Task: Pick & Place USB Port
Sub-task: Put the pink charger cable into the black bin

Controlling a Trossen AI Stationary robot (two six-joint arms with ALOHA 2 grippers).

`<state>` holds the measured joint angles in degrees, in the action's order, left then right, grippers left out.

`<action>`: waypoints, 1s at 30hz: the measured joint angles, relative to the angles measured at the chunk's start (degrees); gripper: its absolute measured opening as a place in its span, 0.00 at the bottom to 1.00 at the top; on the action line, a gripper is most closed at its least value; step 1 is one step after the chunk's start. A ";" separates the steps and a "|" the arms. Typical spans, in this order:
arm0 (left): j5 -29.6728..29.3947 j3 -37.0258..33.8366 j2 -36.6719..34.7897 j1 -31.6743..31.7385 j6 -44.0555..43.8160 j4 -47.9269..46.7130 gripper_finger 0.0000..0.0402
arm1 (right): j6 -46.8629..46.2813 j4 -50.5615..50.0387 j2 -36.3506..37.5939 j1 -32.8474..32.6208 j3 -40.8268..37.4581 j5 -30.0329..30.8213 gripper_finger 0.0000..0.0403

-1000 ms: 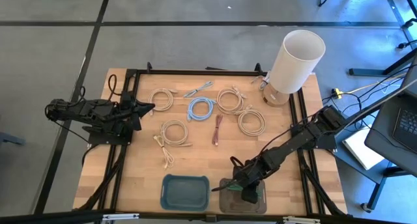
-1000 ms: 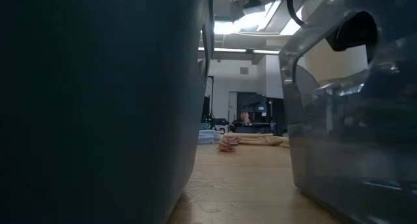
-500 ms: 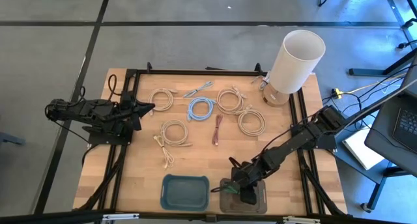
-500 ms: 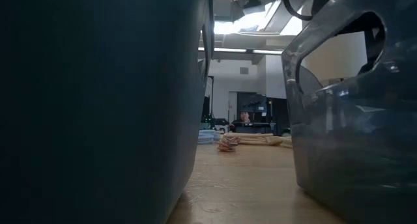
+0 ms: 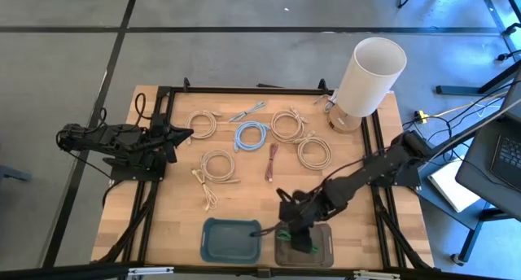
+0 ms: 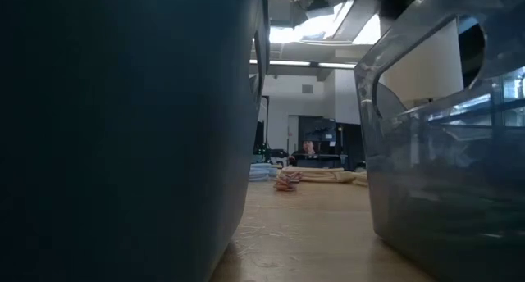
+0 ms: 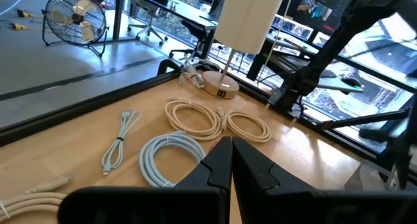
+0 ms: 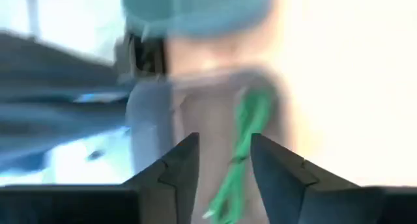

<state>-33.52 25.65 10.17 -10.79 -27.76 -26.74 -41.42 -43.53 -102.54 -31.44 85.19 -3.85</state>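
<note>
Green cable (image 8: 238, 155) and clear bin (image 8: 195, 120) — blurred, edges smeared.

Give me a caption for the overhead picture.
Right gripper open above the clear bin holding a green cable; left gripper waits shut.

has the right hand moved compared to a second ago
Yes. In the high view the right hand has shifted left toward the blue bin, off the middle of the clear bin.
</note>
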 joint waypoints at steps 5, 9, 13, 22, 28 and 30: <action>0.02 0.00 0.00 0.00 -0.03 0.00 0.01 | 5.19 -7.96 0.04 2.48 10.58 15.13 0.27; 0.01 0.00 0.00 0.00 -0.04 0.00 0.01 | 6.00 -7.42 0.11 8.03 12.54 22.07 0.24; 0.07 0.00 0.00 0.00 -0.59 0.00 0.01 | -1.50 -1.89 0.07 16.09 10.09 21.58 0.24; 2.83 0.00 0.00 0.00 -1.50 0.00 0.01 | -6.39 0.28 0.00 27.97 3.94 15.54 0.28; 3.56 0.00 0.00 0.00 -1.45 0.00 0.01 | -11.18 6.84 0.00 29.73 -2.12 10.56 0.46; 3.58 0.00 0.00 0.00 -0.58 0.00 0.01 | -12.42 8.73 -0.02 29.75 -4.46 9.94 0.52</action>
<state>-29.94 25.65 10.17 -10.79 -28.34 -26.74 -53.84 -34.80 -102.56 -1.69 80.73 6.09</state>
